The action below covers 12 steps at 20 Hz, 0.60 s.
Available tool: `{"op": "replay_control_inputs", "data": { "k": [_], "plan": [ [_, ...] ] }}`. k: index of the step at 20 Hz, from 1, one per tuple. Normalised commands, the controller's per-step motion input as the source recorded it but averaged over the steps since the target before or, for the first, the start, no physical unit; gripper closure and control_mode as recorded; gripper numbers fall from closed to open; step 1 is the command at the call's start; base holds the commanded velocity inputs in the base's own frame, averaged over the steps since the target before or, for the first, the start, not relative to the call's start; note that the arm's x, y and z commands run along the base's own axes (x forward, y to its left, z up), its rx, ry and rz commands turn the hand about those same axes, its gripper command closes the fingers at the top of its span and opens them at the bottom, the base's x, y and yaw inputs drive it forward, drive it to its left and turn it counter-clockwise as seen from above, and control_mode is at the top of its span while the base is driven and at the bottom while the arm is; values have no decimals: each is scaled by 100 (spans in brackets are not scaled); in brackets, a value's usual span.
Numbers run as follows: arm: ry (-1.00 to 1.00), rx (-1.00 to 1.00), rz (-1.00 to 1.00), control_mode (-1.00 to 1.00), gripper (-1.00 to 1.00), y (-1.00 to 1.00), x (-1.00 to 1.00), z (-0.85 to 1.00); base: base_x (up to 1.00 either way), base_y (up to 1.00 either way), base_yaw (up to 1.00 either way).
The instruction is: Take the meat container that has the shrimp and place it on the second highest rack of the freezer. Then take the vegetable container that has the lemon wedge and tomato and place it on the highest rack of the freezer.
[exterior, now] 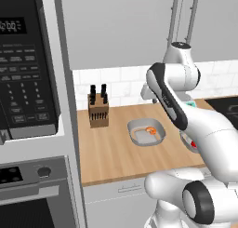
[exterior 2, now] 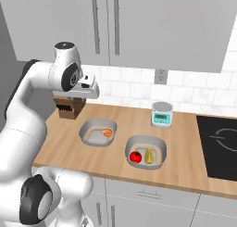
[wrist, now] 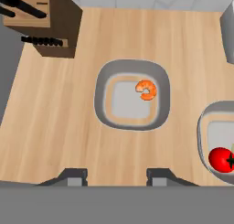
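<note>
The meat container point(wrist: 123, 104), a shallow grey tray holding one curled orange shrimp point(wrist: 146, 89), rests on the wooden counter point(wrist: 55, 118); it also appears in the base views point(exterior: 135, 127) point(exterior 2: 90, 134). To its right lies the vegetable container point(exterior 2: 159, 149) with a red tomato point(exterior 2: 135, 156) and a yellow lemon wedge point(exterior 2: 149, 155); the hand view catches its left rim point(wrist: 203, 127). My gripper point(wrist: 116, 175) hangs open well above the counter, pointing down at the near side of the shrimp tray, holding nothing. The freezer and its racks are out of view.
A wooden knife block point(exterior: 98, 110) point(wrist: 41, 22) stands behind the trays at the left. A small kitchen scale point(exterior 2: 162, 114) sits by the tiled wall, a black cooktop point(exterior 2: 217, 147) to the right. A microwave point(exterior: 23, 69) and oven point(exterior: 32, 194) fill the tall column at left.
</note>
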Motion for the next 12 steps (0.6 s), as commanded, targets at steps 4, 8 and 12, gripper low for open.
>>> {"op": "replay_control_inputs", "data": {
  "k": [4,8,12],
  "plan": [
    [0,4,-13,-100,-100,-36,-41,-27,0,0,0],
    [3,8,-50,-100,-100,-99,-83,-88,0,0,0],
    [14,14,-65,-100,-100,-100,-32,-89,0,0,0]
  ]
}}
